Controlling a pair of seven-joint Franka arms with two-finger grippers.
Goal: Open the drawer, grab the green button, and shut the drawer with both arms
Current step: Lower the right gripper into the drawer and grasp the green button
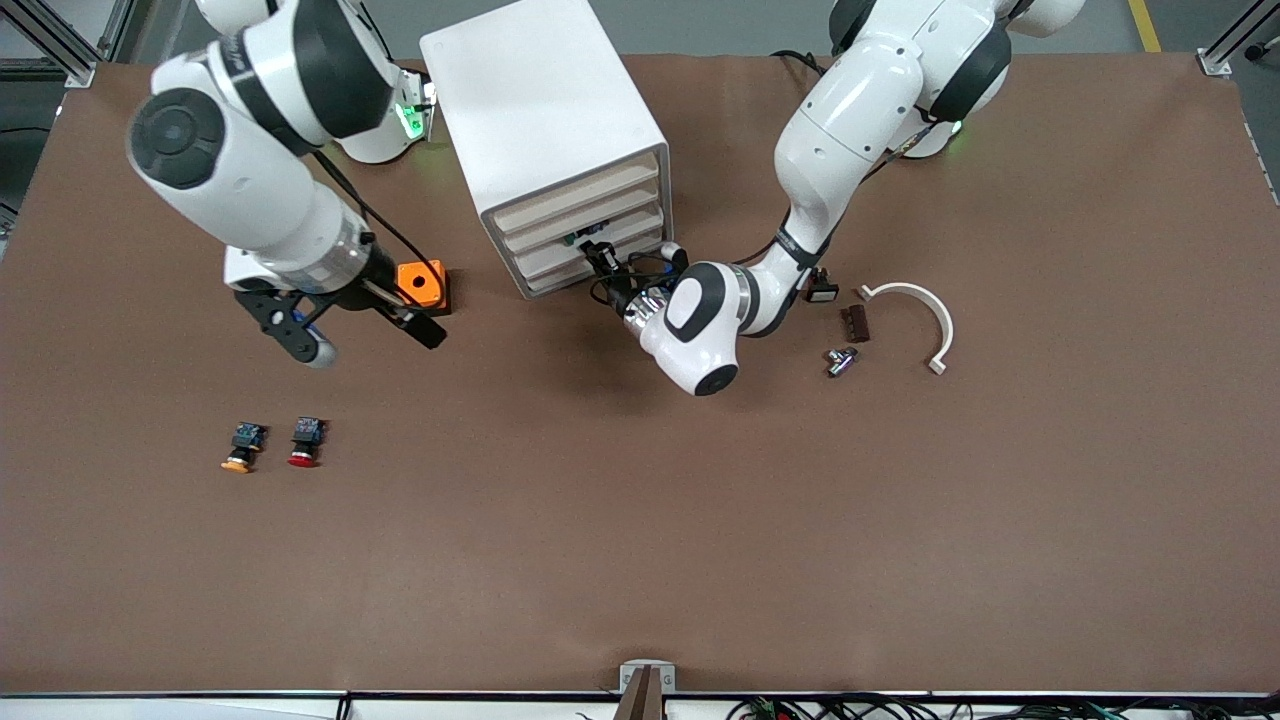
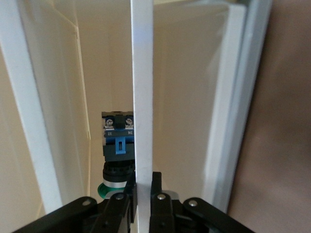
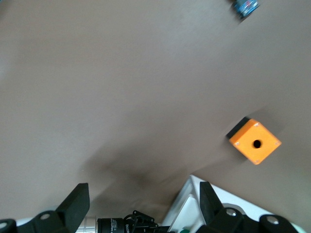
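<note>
The left gripper (image 1: 603,262) is at the front of the cabinet (image 1: 545,130), at its third drawer (image 1: 590,262) from the top. In the left wrist view its jaws are pressed onto a thin white edge of the drawer (image 2: 142,97), one finger (image 2: 158,194) on each face of it. The button (image 2: 117,145) lies inside the drawer, just past the jaws on one side of that edge, its green cap toward the gripper (image 2: 142,196) and its black-and-blue body pointing away. In the front view the drawer stands only slightly out from the two above it.

The right gripper (image 1: 345,335) hangs over bare table (image 1: 640,520) toward the right arm's end, jaws spread wide with nothing between them, one finger (image 3: 77,204) showing at each side of the right wrist view. An orange box (image 1: 421,284) sits on the table just beside those jaws. Two other buttons, orange-capped (image 1: 242,447) and red-capped (image 1: 305,441), lie side by side nearer the front camera than the right gripper, well apart from it
</note>
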